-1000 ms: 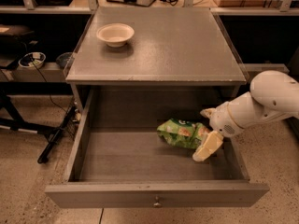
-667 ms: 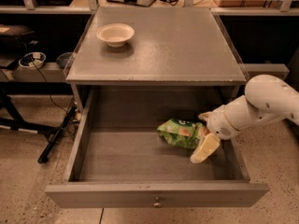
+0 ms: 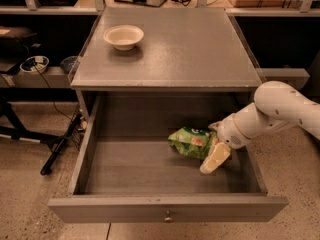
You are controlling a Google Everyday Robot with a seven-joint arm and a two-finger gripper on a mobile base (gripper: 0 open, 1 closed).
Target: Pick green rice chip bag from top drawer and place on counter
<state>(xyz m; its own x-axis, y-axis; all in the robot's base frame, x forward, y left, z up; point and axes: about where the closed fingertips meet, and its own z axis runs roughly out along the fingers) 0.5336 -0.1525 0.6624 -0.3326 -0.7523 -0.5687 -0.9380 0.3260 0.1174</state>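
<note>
The green rice chip bag (image 3: 190,141) lies on the floor of the open top drawer (image 3: 167,209), right of centre. My gripper (image 3: 214,157) reaches down into the drawer from the right on the white arm (image 3: 280,111). It sits right against the bag's right end, with a cream part of it low at the bag's near side. The counter (image 3: 185,49) above the drawer is the flat grey cabinet top.
A cream bowl (image 3: 123,36) stands on the counter at the back left. The drawer's right wall (image 3: 252,164) is close beside my arm. A black stand leg (image 3: 60,144) and cables lie on the floor to the left. Shelving runs behind the cabinet.
My arm and gripper have shifted slightly left, closer against the bag's right end. The bag has stayed in place.
</note>
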